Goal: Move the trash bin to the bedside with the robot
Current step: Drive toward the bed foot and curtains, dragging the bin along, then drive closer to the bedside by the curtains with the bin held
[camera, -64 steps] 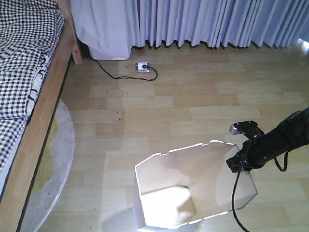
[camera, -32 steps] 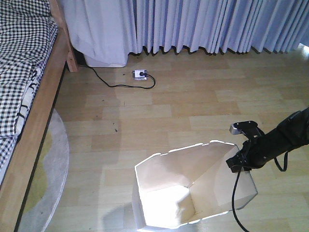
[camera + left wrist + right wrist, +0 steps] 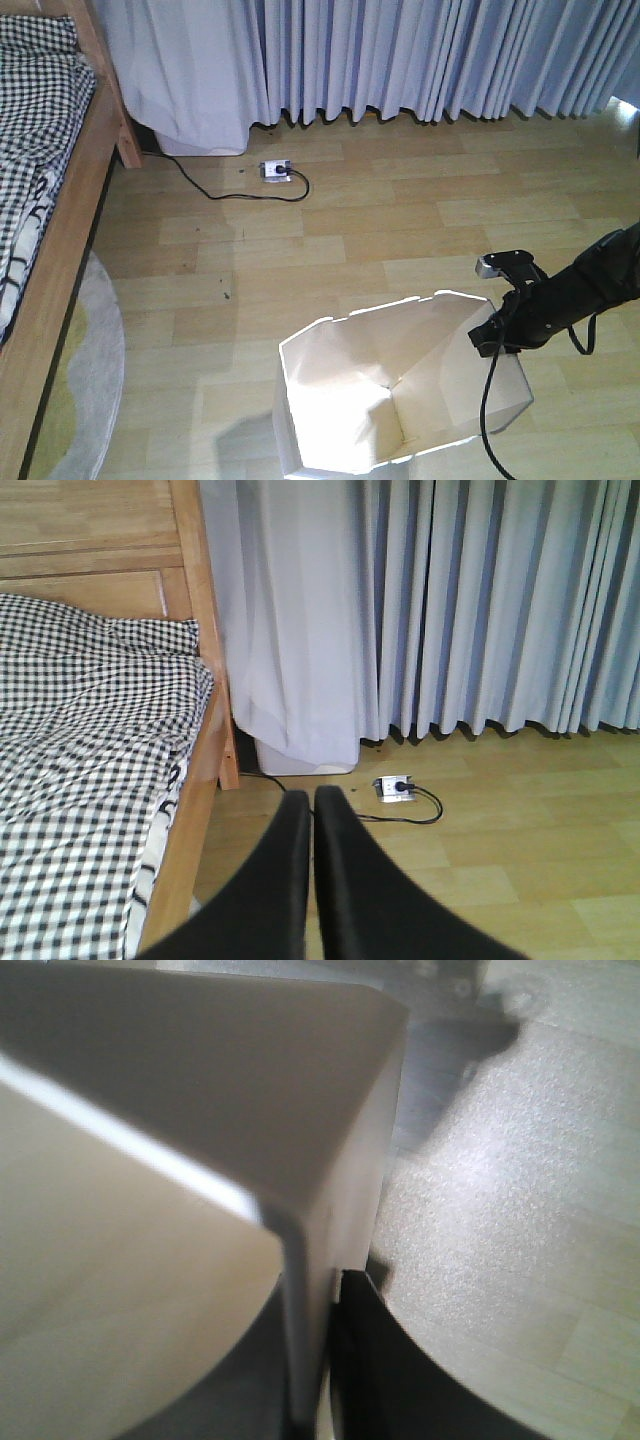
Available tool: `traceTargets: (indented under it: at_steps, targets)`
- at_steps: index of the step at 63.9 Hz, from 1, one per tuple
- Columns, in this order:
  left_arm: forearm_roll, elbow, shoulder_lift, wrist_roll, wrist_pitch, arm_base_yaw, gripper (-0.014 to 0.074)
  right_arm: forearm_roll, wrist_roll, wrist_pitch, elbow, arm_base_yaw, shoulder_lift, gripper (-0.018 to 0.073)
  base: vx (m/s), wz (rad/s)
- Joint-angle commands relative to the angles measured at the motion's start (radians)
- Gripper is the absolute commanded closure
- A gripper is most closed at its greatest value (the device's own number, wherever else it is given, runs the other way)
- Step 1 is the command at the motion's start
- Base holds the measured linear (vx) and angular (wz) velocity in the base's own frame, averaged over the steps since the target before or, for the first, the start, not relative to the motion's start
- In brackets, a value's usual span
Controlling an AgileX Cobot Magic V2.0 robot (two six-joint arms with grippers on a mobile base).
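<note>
Trash bin (image 3: 340, 400) nearest, open top toward front camera, on or just above wooden floor (image 3: 400, 230), cannot tell which. Right gripper (image 3: 487, 338) at bin's right rim, jaws pinching thin wall. Left gripper (image 3: 312, 830) in air, jaws pressed together, holding nothing. Round rug (image 3: 90, 380) at left beside bed (image 3: 50, 260), well apart from bin. Farther: power strip (image 3: 273, 171), then curtain (image 3: 400, 60).

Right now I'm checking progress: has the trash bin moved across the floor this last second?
Yes. The trash bin, gripped by the right pincer, has drawn nearer the power strip on the floor.
</note>
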Motion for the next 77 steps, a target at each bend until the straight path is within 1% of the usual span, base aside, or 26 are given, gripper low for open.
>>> traceTargets:
  at_steps: [1,39,77]
  targets:
    - [-0.004,0.019,-0.015,0.0,-0.071,0.001,0.0603,0.065,0.005,0.148,-0.014,-0.002,-0.072,0.0564,0.18,-0.06]
    - [-0.004,0.019,-0.015,0.0,-0.071,0.001,0.0603,0.065,0.005,0.148,-0.014,-0.002,-0.072,0.0564,0.19,-0.03]
    - [-0.004,0.019,-0.015,0.0,-0.071,0.001,0.0603,0.065,0.005,0.148,-0.014,-0.002,-0.072,0.0564,0.17,0.16]
